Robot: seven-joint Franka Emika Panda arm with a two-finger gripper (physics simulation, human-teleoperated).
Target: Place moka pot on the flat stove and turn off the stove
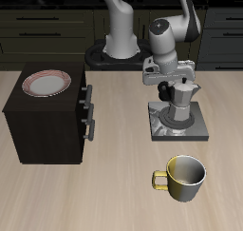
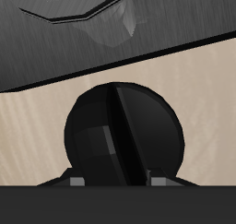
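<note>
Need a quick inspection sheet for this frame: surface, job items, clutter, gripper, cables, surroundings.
Surface: light wooden table, no spills seen.
Job's things: moka pot stands upright on the flat stove. No red shows on the burner around the pot. The stove's knob fills the wrist view.
Clutter: dark cabinet with a plate on top; yellowish-green mug nearer the table's front edge.
Gripper: gripper low behind the pot, at the knob; whether it is open or shut cannot be told.
Cables: nothing seen.
Surroundings: dark kitchen cupboards behind the table.
</note>
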